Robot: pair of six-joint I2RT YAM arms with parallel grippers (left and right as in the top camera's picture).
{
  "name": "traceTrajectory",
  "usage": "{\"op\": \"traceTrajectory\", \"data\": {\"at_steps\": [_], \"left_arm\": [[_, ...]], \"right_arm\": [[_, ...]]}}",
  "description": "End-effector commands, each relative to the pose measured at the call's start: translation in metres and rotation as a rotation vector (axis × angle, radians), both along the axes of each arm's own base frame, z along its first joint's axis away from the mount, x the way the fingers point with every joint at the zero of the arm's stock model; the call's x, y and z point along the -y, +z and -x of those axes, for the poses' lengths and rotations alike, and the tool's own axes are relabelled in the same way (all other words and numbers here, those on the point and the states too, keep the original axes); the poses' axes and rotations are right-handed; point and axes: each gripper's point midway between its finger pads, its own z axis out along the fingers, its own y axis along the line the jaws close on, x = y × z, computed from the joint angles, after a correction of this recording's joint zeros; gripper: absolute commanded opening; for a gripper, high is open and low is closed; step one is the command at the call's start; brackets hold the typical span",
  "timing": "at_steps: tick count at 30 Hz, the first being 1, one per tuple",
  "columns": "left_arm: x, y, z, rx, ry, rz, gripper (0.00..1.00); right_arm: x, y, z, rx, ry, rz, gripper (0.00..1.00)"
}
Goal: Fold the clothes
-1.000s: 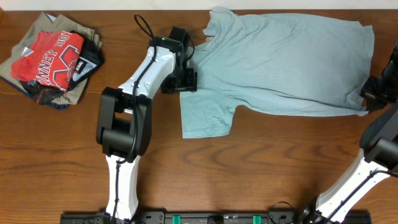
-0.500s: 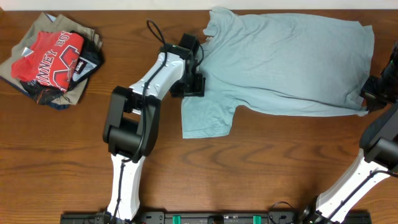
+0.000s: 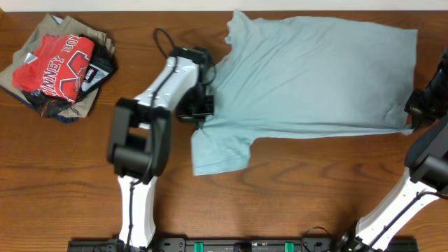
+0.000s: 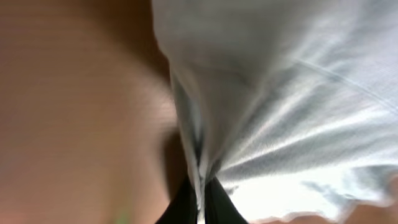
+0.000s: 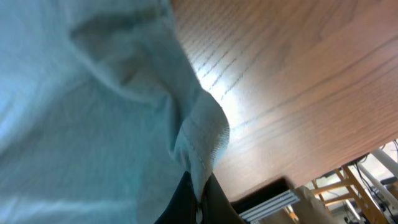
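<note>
Wrinkles cross the pale blue-grey shirt (image 3: 315, 70) spread over the table (image 3: 315, 183)

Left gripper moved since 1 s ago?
Yes. The left gripper shifted down the overhead view and slightly toward the pile, dragging the shirt.

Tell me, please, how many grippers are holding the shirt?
2. The left gripper pinches the shirt at the edge above its sleeve; the right gripper pinches a hem corner.
</note>
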Motion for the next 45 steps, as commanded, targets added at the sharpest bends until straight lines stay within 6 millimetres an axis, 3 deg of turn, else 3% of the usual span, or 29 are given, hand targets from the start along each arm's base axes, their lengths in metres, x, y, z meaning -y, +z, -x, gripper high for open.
{"op": "traceTrajectory", "data": {"at_steps": [1, 5, 9, 14, 18, 26, 33, 36, 39, 43, 45], "left_arm": [[-0.003, 0.058, 0.002, 0.110, -0.003, 0.037, 0.06], [-0.002, 0.099, 0.020, 0.152, -0.011, 0.063, 0.06], [0.009, 0.126, 0.043, 0.128, -0.003, 0.153, 0.06], [0.013, 0.140, 0.061, 0.097, -0.006, 0.183, 0.06], [0.013, 0.141, 0.064, 0.090, -0.009, 0.181, 0.06], [0.028, 0.141, 0.014, 0.302, -0.036, 0.244, 0.06], [0.027, 0.145, -0.028, 0.486, -0.042, 0.210, 0.06], [0.020, 0.152, -0.059, 0.624, -0.038, 0.155, 0.06], [0.002, 0.179, -0.118, 0.892, 0.016, 0.060, 0.06], [-0.020, 0.258, -0.195, 1.322, 0.116, 0.070, 0.06], [-0.037, 0.309, -0.219, 1.535, 0.187, 0.107, 0.06]], "right_arm": [[0.002, 0.001, 0.006, -0.018, 0.005, -0.010, 0.01], [0.001, 0.003, 0.013, -0.046, 0.002, -0.018, 0.01], [0.002, 0.006, 0.022, -0.077, -0.008, -0.021, 0.01], [0.005, 0.008, 0.027, -0.085, -0.022, -0.027, 0.01], [0.006, 0.009, 0.027, -0.076, -0.028, -0.021, 0.01], [-0.001, 0.002, 0.002, 0.040, -0.009, -0.072, 0.01], [-0.009, -0.002, -0.021, 0.134, 0.059, -0.114, 0.01], [-0.018, -0.005, -0.053, 0.268, 0.110, -0.153, 0.01], [-0.026, 0.004, -0.110, 0.516, 0.141, -0.195, 0.01], [-0.026, 0.060, -0.200, 0.944, 0.175, -0.210, 0.01], [-0.015, 0.108, -0.238, 1.147, 0.143, -0.171, 0.01]]}}
